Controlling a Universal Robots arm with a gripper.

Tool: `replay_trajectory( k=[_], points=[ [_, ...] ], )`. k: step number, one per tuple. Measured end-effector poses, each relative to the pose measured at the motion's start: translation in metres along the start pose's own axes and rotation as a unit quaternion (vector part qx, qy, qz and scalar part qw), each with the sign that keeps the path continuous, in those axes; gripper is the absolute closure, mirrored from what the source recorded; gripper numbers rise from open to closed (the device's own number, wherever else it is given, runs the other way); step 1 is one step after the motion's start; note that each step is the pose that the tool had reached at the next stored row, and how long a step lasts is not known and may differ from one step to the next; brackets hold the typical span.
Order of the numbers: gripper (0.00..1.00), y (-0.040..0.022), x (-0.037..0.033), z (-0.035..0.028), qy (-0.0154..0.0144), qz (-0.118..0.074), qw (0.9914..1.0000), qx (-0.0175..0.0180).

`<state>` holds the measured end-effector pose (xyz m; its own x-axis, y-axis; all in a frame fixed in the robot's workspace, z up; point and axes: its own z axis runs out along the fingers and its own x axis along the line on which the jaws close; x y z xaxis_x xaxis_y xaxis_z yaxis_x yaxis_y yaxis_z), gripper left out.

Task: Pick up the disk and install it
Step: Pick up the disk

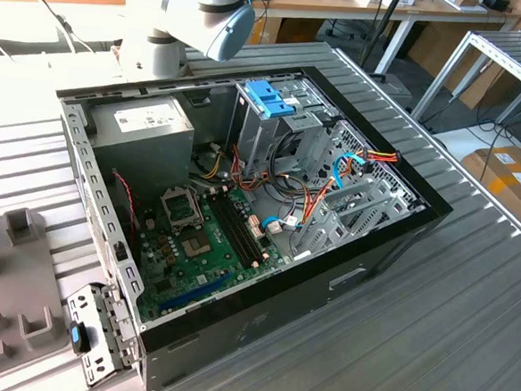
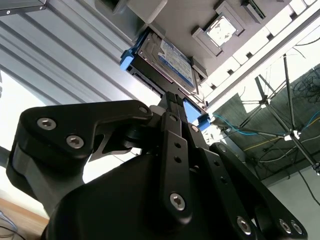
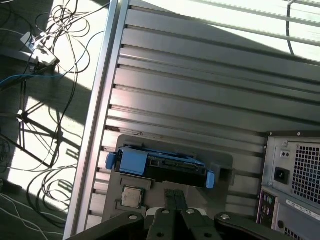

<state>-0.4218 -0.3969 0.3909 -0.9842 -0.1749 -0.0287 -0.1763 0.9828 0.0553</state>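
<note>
Since both wrist views look along the black linkage pincer (image 3: 174,194) (image 2: 175,97), we read its state there: fingers (image 3: 169,200) drawn together with barely a seam between them, nothing in their grasp. Just ahead of the tips stands the flat grey-silver metal disk (image 3: 165,169) (image 2: 165,56) with light-blue plastic rails. It is on its long edge, label facing sideways, resting in a pale grey holder plate (image 3: 225,161) on the ridged silver metal table (image 3: 200,75). The tips do not touch the disk's near edge. A small square silver chip (image 3: 131,196) sits in the same plate, close beside the pincer tips. Off to the pincer's other side stands the rear of a grey metal computer case (image 3: 295,175). In the exterior view we see the white-and-blue robot arm (image 1: 211,13) rising behind that case, which lies open with its green motherboard (image 1: 208,245) showing. A broad blue plastic handle (image 1: 272,98) tops a grey metal cage inside.
</note>
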Motion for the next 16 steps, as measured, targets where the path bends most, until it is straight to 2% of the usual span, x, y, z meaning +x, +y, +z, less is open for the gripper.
replay_trajectory(
  k=[16],
  points=[
    [0.89, 0.0, 0.0, 0.0, 0.0004, -0.007, 0.99998, -0.0002]
  ],
)
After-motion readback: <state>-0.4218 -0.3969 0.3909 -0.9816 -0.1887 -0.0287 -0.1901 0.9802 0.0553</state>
